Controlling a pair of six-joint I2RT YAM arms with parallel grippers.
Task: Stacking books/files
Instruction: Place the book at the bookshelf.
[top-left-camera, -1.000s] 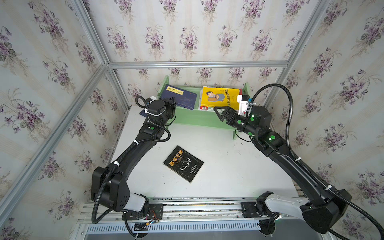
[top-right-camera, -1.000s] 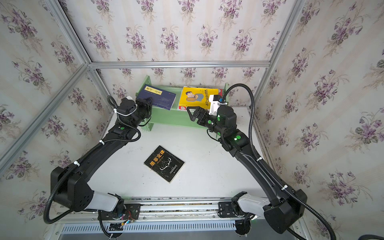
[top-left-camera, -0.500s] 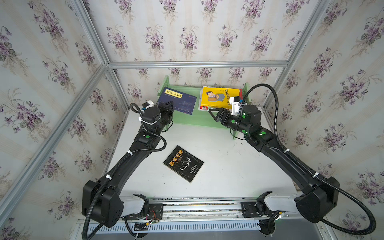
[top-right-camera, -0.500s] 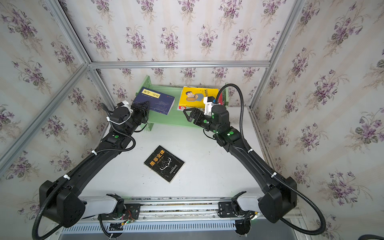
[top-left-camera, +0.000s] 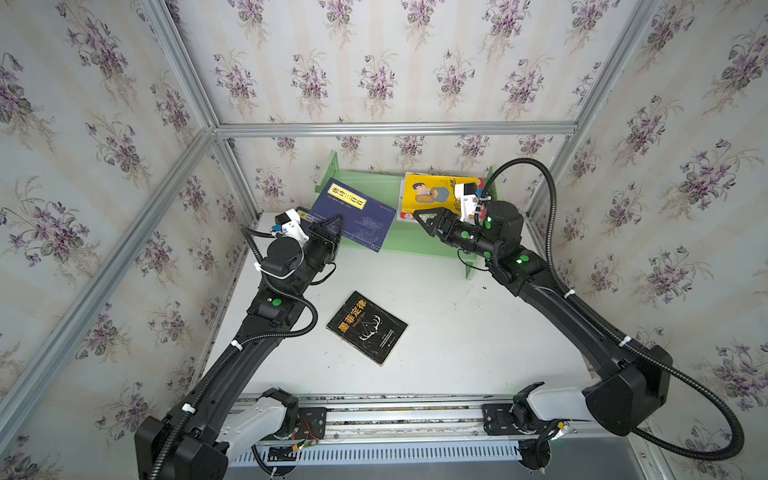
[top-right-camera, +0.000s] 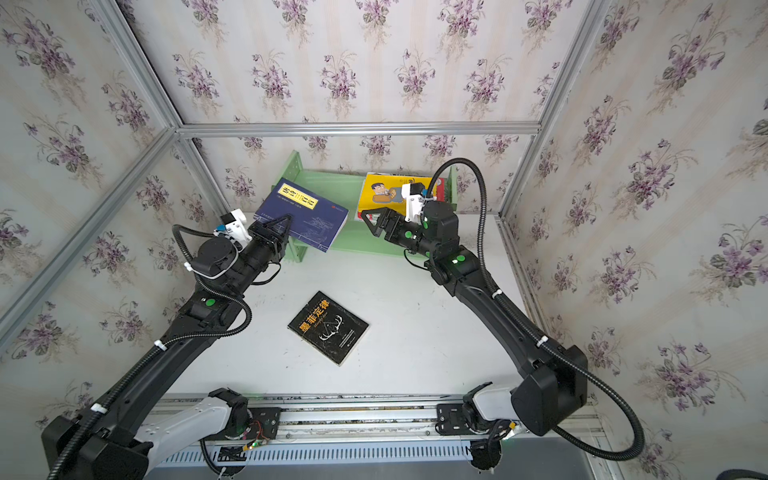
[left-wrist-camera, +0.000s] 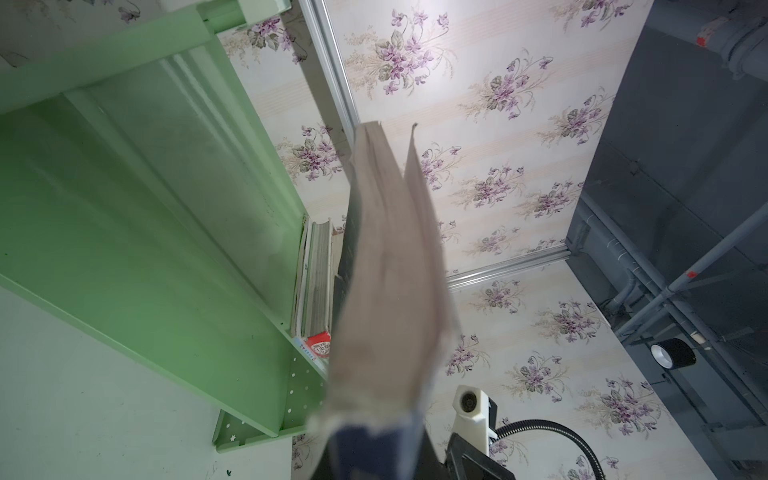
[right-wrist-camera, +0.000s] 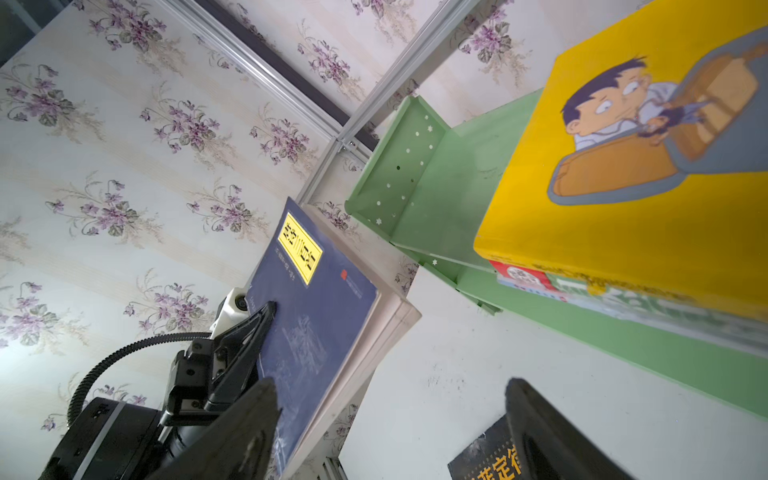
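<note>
My left gripper (top-left-camera: 335, 227) (top-right-camera: 283, 227) is shut on the near edge of a navy book with a yellow label (top-left-camera: 357, 212) (top-right-camera: 305, 212). It holds the book tilted in the air over the left end of the green shelf (top-left-camera: 415, 245) (top-right-camera: 361, 239). In the left wrist view the book (left-wrist-camera: 386, 270) shows edge-on, its pages fanning. A yellow book with a cartoon man (top-left-camera: 432, 195) (top-right-camera: 384, 193) (right-wrist-camera: 623, 187) tops a stack at the shelf's right end. A black book with an orange title (top-left-camera: 367, 327) (top-right-camera: 328, 327) lies flat on the table. My right gripper (top-left-camera: 428, 222) (top-right-camera: 372, 222) (right-wrist-camera: 390, 415) stands open and empty before the stack.
Floral walls with aluminium posts close in the white table (top-left-camera: 457, 332) on three sides. The stacked books' page edges (left-wrist-camera: 316, 282) face the shelf's empty part. The arms' base rail (top-left-camera: 395, 415) runs along the front edge.
My left gripper has lifted the navy book off the shelf and drawn it forward, tilted. The right arm has shifted a little, its jaws still open by the yellow stack.
</note>
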